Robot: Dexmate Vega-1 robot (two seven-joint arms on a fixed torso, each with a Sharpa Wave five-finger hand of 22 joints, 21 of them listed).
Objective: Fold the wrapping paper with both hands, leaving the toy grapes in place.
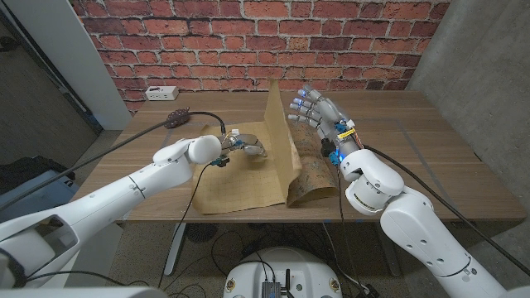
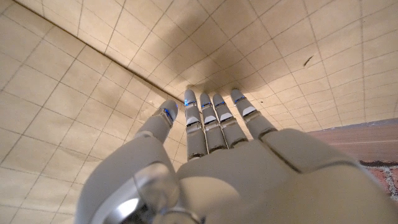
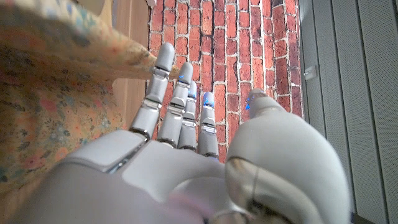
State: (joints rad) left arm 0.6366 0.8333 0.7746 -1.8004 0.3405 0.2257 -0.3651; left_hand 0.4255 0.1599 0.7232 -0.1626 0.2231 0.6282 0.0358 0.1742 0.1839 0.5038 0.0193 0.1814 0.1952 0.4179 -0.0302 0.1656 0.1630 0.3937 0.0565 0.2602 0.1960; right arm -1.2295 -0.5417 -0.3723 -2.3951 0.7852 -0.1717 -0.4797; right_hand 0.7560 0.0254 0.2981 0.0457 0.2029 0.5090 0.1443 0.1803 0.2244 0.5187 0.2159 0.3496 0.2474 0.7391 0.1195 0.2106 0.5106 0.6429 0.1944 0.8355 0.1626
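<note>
We see the wrapping paper [image 1: 248, 178] at the desk's [image 1: 431, 157] front edge, its right part lifted upright. Our left hand [image 1: 245, 147] presses straight fingers [image 2: 205, 121] on the flat sheet, grasping nothing. Our right hand [image 1: 315, 110], fingers [image 3: 180, 99] released, backs the raised flap. Toy grapes [image 1: 175, 117] sit toward the back left corner.

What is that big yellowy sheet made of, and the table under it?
The wrapping paper looks like thin matte paper: one side stands up in a crisp fold, its tan inside is printed with a grid and its outside with flowers. The table looks like smooth brown wood, with grain streaks showing.
</note>
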